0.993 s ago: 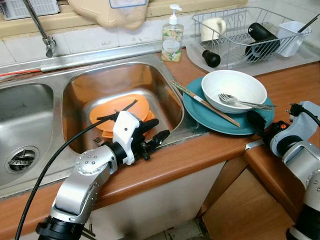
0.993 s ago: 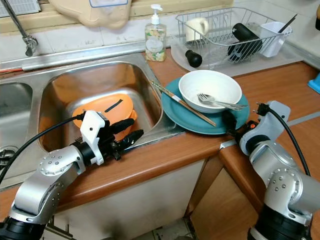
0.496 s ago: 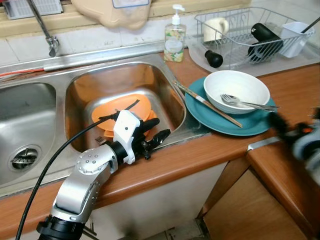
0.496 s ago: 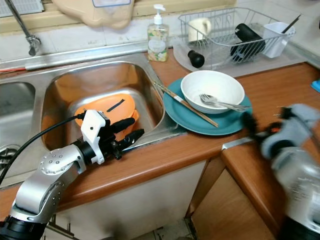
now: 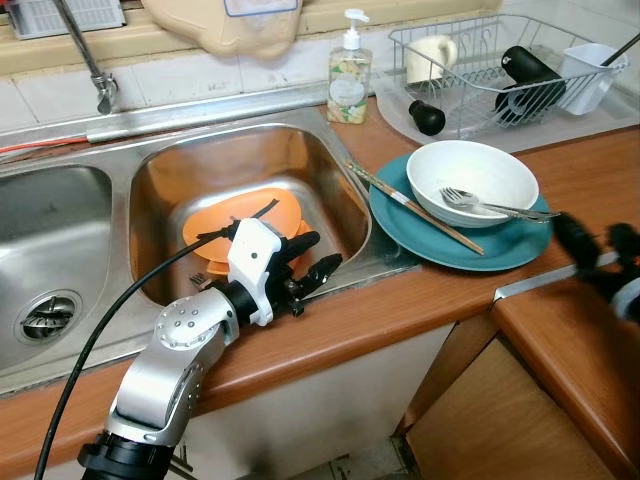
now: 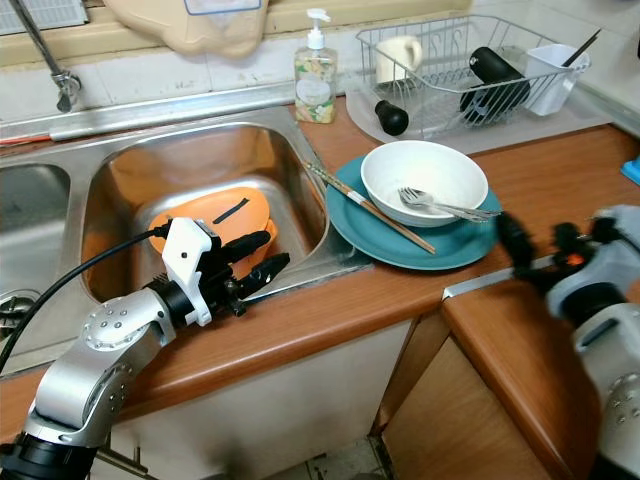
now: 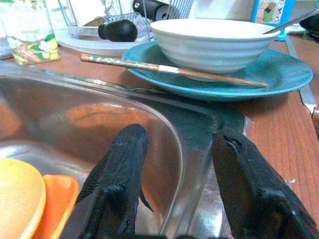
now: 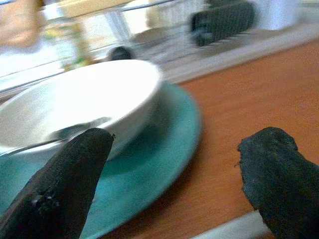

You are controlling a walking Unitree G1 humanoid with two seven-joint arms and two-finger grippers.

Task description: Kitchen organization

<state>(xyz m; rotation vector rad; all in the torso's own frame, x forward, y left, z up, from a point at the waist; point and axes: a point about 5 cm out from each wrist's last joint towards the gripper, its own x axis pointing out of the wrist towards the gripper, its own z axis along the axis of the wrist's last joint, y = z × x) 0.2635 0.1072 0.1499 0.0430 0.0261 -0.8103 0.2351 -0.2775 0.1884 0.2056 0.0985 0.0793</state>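
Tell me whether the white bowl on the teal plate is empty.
Not empty. The white bowl sits upright on the teal plate with a fork resting inside it, handle sticking out over the rim.

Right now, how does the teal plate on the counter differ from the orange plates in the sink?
The round teal plate lies flat on the wooden counter, while the orange plastic plates lie down in the steel sink basin. The teal plate carries a white bowl and a chopstick; the orange plates are stacked, with a dark utensil across them. Both look round.
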